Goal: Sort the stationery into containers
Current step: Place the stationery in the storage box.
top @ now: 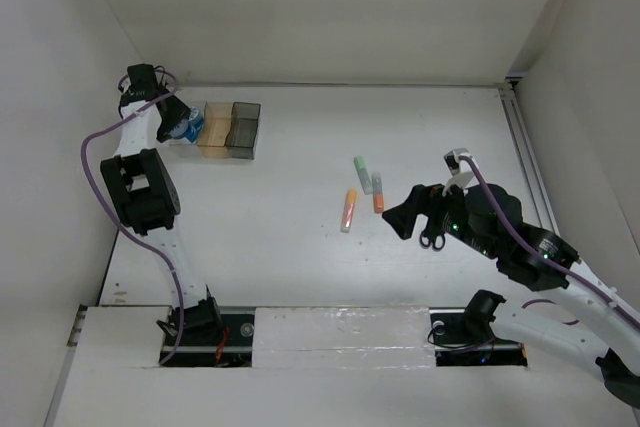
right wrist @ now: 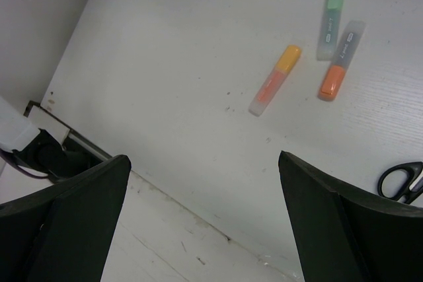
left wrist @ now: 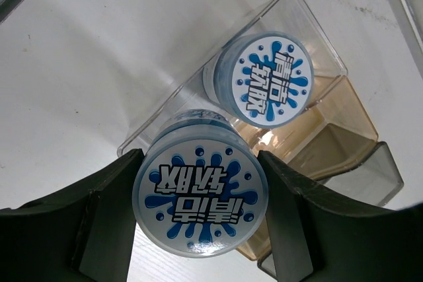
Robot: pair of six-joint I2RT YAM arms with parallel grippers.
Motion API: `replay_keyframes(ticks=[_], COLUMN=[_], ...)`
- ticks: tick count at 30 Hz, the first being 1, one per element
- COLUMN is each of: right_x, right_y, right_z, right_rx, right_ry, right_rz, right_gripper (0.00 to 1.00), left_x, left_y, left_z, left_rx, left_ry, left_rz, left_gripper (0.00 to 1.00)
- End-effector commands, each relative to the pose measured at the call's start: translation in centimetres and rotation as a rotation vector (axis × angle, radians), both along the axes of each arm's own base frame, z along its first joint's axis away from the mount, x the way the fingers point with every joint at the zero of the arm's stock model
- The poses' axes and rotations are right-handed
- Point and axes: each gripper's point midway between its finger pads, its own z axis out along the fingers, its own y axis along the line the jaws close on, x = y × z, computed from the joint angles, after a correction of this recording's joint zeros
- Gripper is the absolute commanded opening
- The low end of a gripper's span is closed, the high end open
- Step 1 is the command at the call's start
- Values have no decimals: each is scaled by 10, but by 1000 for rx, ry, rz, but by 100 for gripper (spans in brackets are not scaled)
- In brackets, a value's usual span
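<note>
My left gripper is shut on a round blue-and-white tub and holds it just above the near end of the clear bin. A second tub lies inside that clear bin. An amber bin and a dark grey bin adjoin the clear one. Seen from the top, my left gripper is at the containers. My right gripper hangs open and empty above the table. Ahead of it lie three markers: yellow-orange, green and grey with an orange cap. Black-handled scissors are at its right.
White walls close in the table on the left, back and right. The bins stand at the back left near the wall. The markers and scissors lie mid-table, to the right. The arm bases line the near edge.
</note>
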Motion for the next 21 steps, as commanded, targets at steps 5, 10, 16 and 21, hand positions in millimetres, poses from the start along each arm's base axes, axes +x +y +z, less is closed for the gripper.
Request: replay_keyframes(ticks=[5, 10, 16, 21], right_x=[1, 1, 1, 0], right_y=[6, 6, 6, 8], right_z=[9, 9, 9, 9], right_rx=[31, 31, 31, 33], right_ry=[-35, -35, -35, -33], right_rz=[20, 20, 20, 28], right_gripper=[100, 100, 100, 100], left_x=[7, 10, 9, 7], left_y=[8, 5, 2, -4], left_z=[10, 14, 33, 61], left_rx=[23, 11, 8, 3], left_ry=[-20, -33, -76, -136], left_rz=[23, 10, -2, -22], left_gripper=[0, 8, 63, 91])
